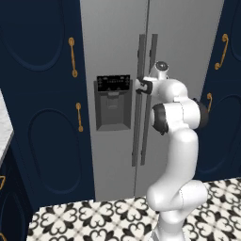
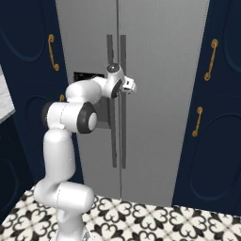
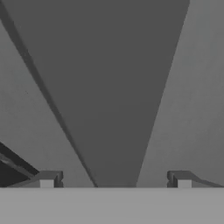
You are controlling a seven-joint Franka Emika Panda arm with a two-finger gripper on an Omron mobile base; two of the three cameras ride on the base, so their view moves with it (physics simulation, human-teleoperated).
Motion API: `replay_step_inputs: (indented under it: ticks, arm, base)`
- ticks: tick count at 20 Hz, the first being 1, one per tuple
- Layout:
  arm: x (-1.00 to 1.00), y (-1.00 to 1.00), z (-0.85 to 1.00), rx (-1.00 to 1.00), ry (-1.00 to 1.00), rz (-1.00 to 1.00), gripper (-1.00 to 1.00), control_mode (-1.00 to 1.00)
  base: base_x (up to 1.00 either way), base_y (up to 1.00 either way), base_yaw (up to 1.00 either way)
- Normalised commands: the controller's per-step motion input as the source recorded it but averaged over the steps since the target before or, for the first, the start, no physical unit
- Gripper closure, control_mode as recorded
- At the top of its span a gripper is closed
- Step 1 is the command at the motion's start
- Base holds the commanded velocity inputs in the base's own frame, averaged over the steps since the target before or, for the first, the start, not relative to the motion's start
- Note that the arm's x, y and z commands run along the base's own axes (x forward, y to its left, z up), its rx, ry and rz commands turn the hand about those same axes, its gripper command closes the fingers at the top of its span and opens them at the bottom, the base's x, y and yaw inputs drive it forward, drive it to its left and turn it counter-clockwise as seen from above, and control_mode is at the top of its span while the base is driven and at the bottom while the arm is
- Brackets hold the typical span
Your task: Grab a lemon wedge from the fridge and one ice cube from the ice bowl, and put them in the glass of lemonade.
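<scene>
Item: fridge (image 1: 117, 42), tall, grey, two doors, both shut; lemon wedge presumably behind them, unseen. Step in hand, by judgement: opening the fridge, first stage of fetching the wedge; ice cube and glass untouched as far as can be told. Gripper (image 3: 115, 179): jaws stand wide, holding nothing, one fingertip (image 3: 47, 180) to each side of a dark vertical door handle (image 3: 113, 109), which runs straight ahead between them, apparently not yet pinched. Next move calls for closing on that handle, then pulling outward along the door's arc. Dispenser panel (image 1: 113, 101): black, recessed, beside the jaws on the same door as the handle. Surroundings: navy cabinets (image 1: 42, 94) with gold handles (image 1: 73, 56) flanking both sides; patterned black-and-white floor tiles (image 1: 108, 219) below.
</scene>
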Motion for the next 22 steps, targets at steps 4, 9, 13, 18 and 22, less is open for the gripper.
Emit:
replay_step_inputs:
  ticks: [4, 9, 13, 18, 22]
  arm:
    - [0.16, -0.15, -0.2, 0.0, 0.0, 0.0, -1.0, -1.0]
    - [0.0, -0.08, -0.12, 0.0, -0.05, 0.0, -1.0, -1.0]
    - [0.0, -0.21, 0.0, 0.0, -0.02, 0.0, -1.0, -1.0]
    - [0.04, -0.28, 0.0, 0.0, 0.0, 0.0, -1.0, -1.0]
    - [0.43, -0.01, 0.0, 0.0, 0.0, 0.0, -1.0, -1.0]
  base:
    - [0.0, 0.0, 0.0]
    - [0.0, 0.0, 0.0]
    - [0.0, 0.0, 0.0]
    - [0.0, 0.0, 0.0]
    - [0.0, 0.0, 0.0]
